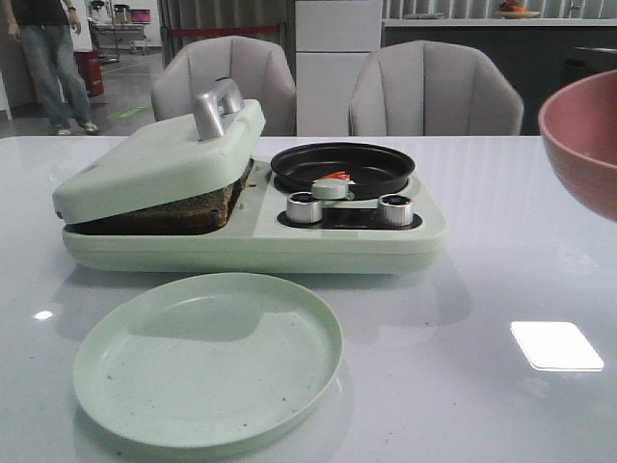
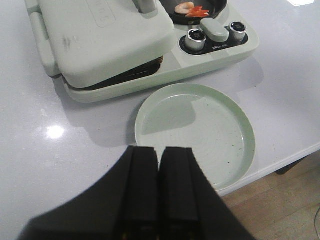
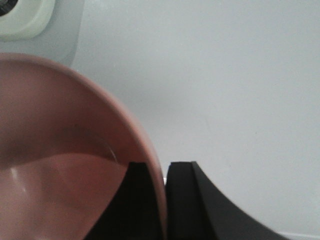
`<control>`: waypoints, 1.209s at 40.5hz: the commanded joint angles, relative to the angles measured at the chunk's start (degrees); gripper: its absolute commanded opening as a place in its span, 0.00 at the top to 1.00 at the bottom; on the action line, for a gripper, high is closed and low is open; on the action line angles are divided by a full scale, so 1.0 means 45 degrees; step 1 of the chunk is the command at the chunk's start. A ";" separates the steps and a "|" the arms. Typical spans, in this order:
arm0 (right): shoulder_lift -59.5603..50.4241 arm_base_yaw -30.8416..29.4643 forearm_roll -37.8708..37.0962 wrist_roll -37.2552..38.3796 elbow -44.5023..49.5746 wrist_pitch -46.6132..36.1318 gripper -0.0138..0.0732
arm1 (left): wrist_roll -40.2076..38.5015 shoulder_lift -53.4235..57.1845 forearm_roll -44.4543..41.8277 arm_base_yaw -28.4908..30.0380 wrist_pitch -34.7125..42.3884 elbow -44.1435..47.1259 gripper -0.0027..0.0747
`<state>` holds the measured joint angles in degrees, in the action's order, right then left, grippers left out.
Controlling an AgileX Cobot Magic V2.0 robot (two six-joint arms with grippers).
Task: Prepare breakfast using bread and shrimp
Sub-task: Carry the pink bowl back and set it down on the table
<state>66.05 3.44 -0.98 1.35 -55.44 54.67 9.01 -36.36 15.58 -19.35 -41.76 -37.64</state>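
Now R pincer (image 3: 159, 200) grips pink bowl (image 3: 60, 150) rim; shrimp (image 1: 337, 177) in pan (image 1: 342, 166).

two grey chairs (image 1: 224, 85), white table (image 1: 501, 241)

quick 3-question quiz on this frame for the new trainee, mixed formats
1. True or false: the shrimp lies in the black pan.
2. What does the right pincer grip? A) the green plate B) the rim of the pink bowl C) a knob
3. Fill in: the bread sits under the breakfast maker's tilted ___.

Key:
1. True.
2. B; one finger is inside the rim, one outside.
3. Lid; it rests on the slices, not fully shut. The green plate in front holds no food, and the left pincer is shut with nothing in it.
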 commanded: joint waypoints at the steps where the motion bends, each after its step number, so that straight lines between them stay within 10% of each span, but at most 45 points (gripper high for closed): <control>1: -0.1101 -0.0373 0.0762 -0.0301 0.0654 -0.1055 0.79 | -0.0043 -0.0002 0.0179 -0.0081 0.0885 -0.0359 0.84; 16: -0.1321 -0.0611 0.1314 -0.0184 0.1577 -0.2453 0.79 | -0.0043 -0.0002 0.0179 -0.0081 0.0885 -0.0359 0.84; 42: 0.5384 -0.1764 0.1779 -0.0197 0.1469 -0.6795 0.79 | -0.0043 -0.0002 0.0179 -0.0081 0.0885 -0.0359 0.84; 49: 0.5594 -0.1764 0.1779 -0.0197 0.1264 -0.6977 0.54 | -0.0043 -0.0002 0.0179 -0.0081 0.0885 -0.0359 0.84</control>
<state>92.74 -4.18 7.72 0.70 -48.29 26.36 9.01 -36.36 15.58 -19.35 -41.76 -37.64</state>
